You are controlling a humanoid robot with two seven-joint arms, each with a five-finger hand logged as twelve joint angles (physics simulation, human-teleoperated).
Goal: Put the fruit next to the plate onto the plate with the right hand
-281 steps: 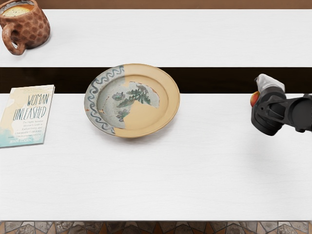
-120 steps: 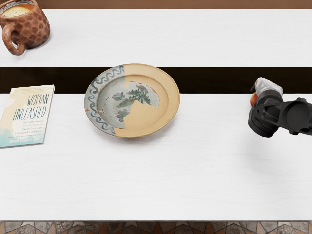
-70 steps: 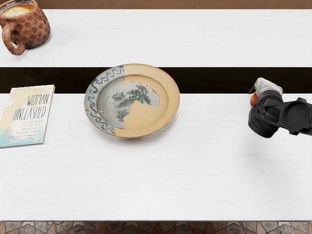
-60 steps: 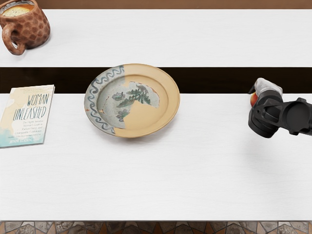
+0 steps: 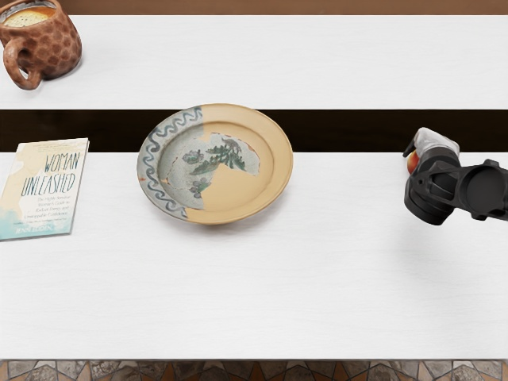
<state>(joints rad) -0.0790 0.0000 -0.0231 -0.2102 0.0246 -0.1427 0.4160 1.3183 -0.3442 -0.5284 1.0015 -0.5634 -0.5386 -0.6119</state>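
Brown dimpled ceramic mug at far-left back corner. Pale paperback book at the white worktop's left edge. Yellow-and-blue patterned ceramic plate on the back edge, left of centre. Red-orange round fruit at the back edge near the right side, well apart from the plate, mostly hidden by the black right hand. Can't tell if the hand grips it.

table: white, two slabs; gap: dark; floor: patterned tiles

White table, plate centre, book left, mug far-left corner
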